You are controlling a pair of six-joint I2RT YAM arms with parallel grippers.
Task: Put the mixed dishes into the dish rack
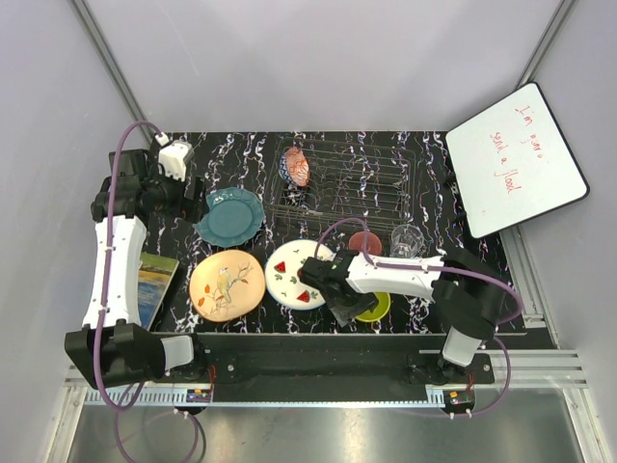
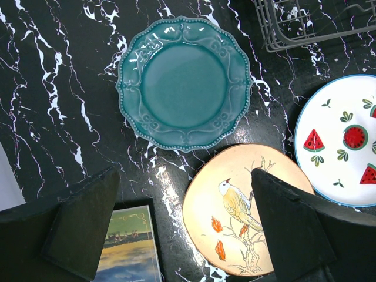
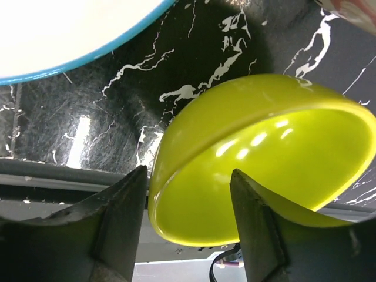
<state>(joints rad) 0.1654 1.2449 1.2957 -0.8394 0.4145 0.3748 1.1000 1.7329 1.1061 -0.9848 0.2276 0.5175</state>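
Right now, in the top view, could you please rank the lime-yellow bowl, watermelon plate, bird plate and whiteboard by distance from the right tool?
1. lime-yellow bowl, at the right tool.
2. watermelon plate, just left.
3. bird plate, farther left.
4. whiteboard, far right corner.

Lime-yellow bowl (image 3: 264,153) tilts near front edge; red patterned bowl (image 1: 296,166) leans in dish rack (image 1: 371,193).

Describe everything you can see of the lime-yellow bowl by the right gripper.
The lime-yellow bowl is round, glossy and glazed-looking, plain inside and out, and empty, with light glinting off its inside. In the right wrist view it looks tilted, near the front edge of the black marbled table, beside the blue-rimmed white plate. The right gripper straddles its wall, one finger outside and one inside; whether they pinch it is unclear. From above, the gripper hides part of it.
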